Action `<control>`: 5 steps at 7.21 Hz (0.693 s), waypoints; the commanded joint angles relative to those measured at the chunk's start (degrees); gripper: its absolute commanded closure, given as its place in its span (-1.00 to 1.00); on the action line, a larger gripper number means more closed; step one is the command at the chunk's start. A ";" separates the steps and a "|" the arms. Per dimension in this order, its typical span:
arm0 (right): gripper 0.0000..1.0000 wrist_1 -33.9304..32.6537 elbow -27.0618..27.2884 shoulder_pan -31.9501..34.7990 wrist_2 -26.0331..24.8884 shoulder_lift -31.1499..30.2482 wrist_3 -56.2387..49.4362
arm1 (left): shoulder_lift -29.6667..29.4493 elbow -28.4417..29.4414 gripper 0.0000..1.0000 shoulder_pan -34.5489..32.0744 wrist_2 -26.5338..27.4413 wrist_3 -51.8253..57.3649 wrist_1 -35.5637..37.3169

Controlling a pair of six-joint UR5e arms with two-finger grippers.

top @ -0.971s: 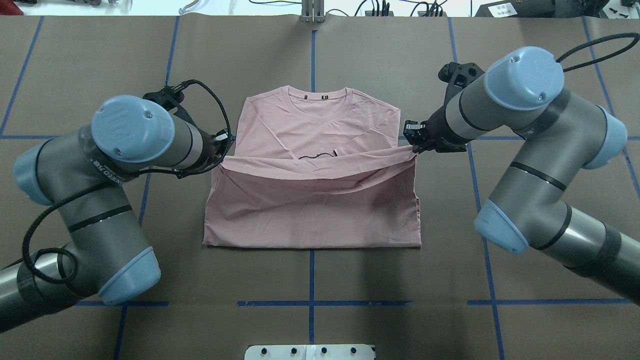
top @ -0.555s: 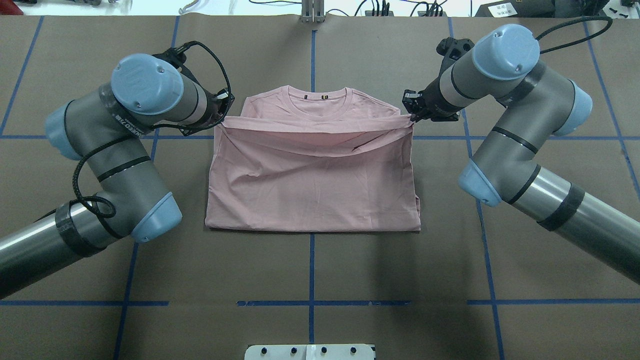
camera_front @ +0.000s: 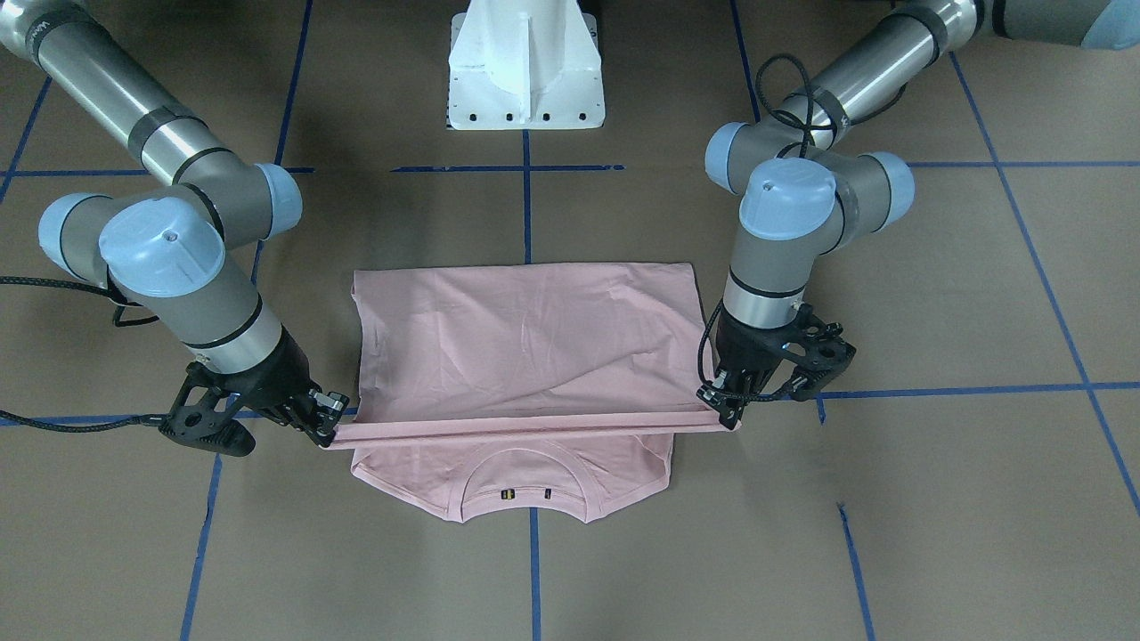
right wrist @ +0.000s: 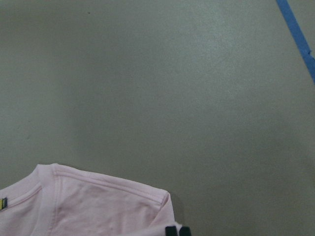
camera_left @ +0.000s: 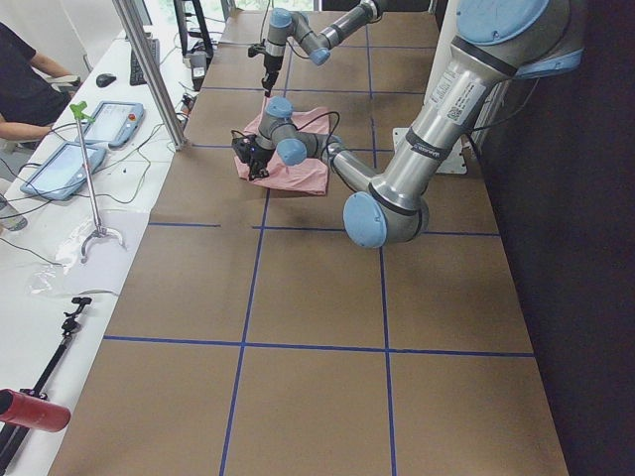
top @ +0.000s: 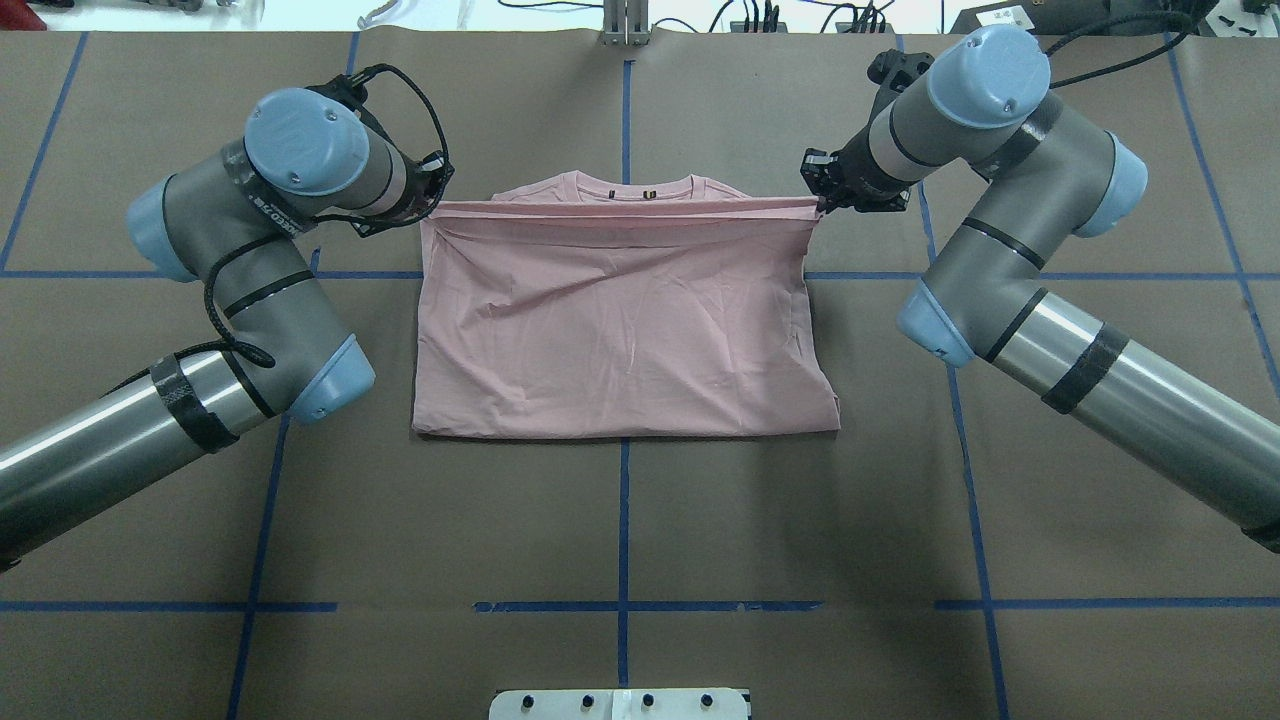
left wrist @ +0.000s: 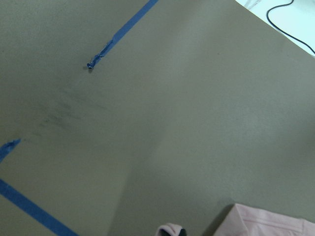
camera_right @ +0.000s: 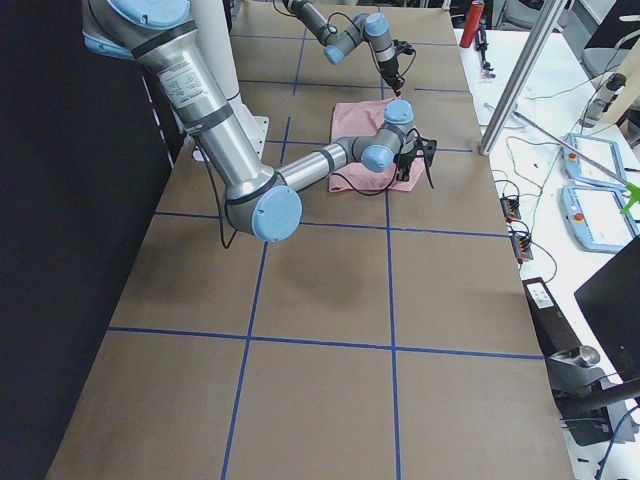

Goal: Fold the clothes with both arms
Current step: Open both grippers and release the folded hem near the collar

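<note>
Folding a pale pink T-shirt in half, the left gripper and the right gripper hold its bottom edge stretched in a straight, taut line across the upper middle of the overhead view. Each gripper has its fingers pinched closed on one corner of that edge, the left at the shirt's upper left and the right at its upper right. The shirt lies in the centre of the frame on a brown table marked with blue tape lines. The held edge sits just short of the collar, which peeks out beyond it. The fold crease lies flat along the shirt's lower side in this view. The half-fold looks nearly complete. What seems left is lowering the edge onto the shoulders, letting go, and perhaps further folds to make the bundle smaller.
</note>
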 commanded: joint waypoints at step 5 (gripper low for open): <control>-0.24 0.14 -2.83 -0.52 -1.12 2.08 -0.51 | -2.62 0.16 1.00 0.21 -0.51 -0.28 -0.28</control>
